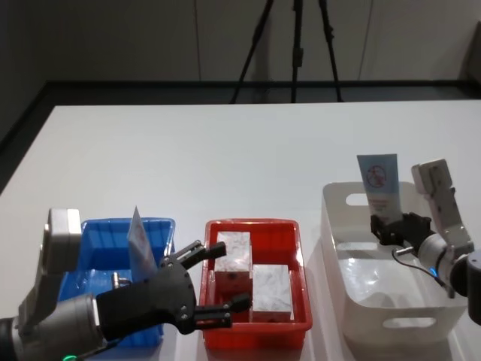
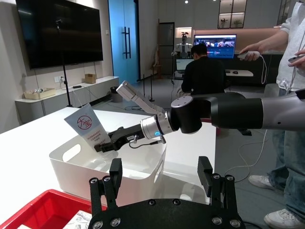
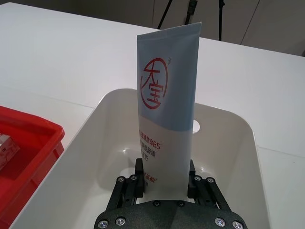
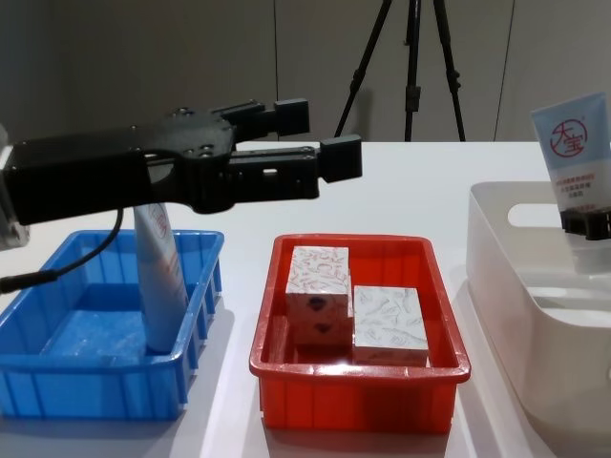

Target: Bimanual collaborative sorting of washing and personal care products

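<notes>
My right gripper (image 1: 392,226) is shut on the lower end of a pale-blue tube (image 1: 379,185) with a red circle logo, held upright over the white bin (image 1: 391,325). The right wrist view has the tube (image 3: 167,109) standing between the fingers (image 3: 138,172). My left gripper (image 1: 225,277) hovers open and empty above the red bin (image 1: 259,335), which holds two patterned white boxes (image 4: 320,284) (image 4: 388,322). Another tube (image 4: 160,277) leans upright in the blue bin (image 4: 95,386).
The three bins stand in a row along the table's near edge: blue at left, red in the middle, white at right. Behind them the white table (image 1: 225,158) stretches bare to its far edge. A tripod (image 1: 294,45) stands beyond it.
</notes>
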